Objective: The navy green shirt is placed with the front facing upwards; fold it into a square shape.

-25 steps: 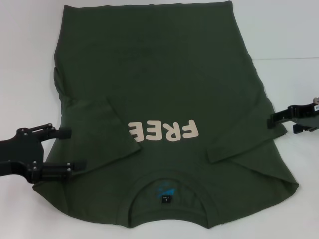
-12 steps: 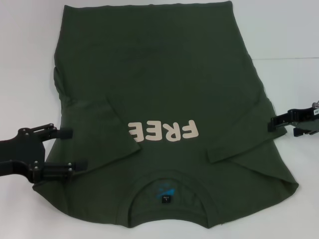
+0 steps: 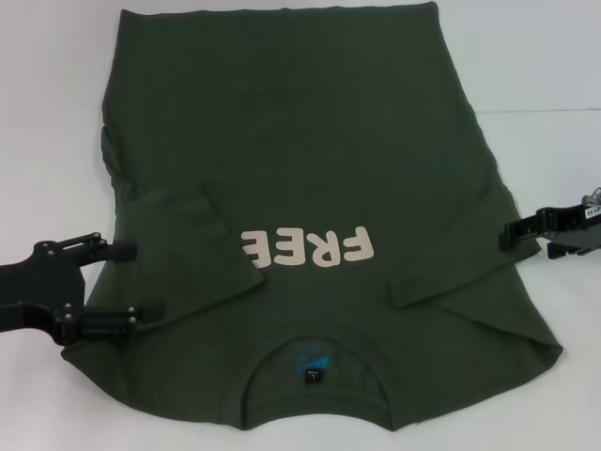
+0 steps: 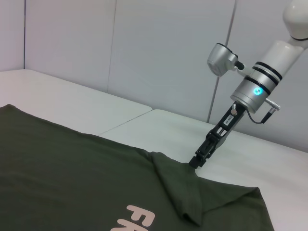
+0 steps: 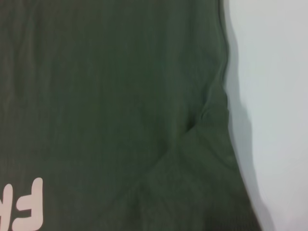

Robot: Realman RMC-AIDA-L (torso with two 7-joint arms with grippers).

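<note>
Left gripper [image 3: 139, 282] fingers spread open over the navy green shirt [image 3: 310, 169]; right gripper [image 3: 507, 235] fingers open at its edge.

Navy green shirt [image 3: 310, 188]: dark olive, cream "FREE" lettering, front up, flat on white counter [image 3: 47, 113]; collar near, hem far; both sleeves folded inward.

shirt [image 3: 310, 188] flat on table [image 3: 545, 75], grippers at its left [image 3: 131, 280] and right [image 3: 512, 237] edges
</note>
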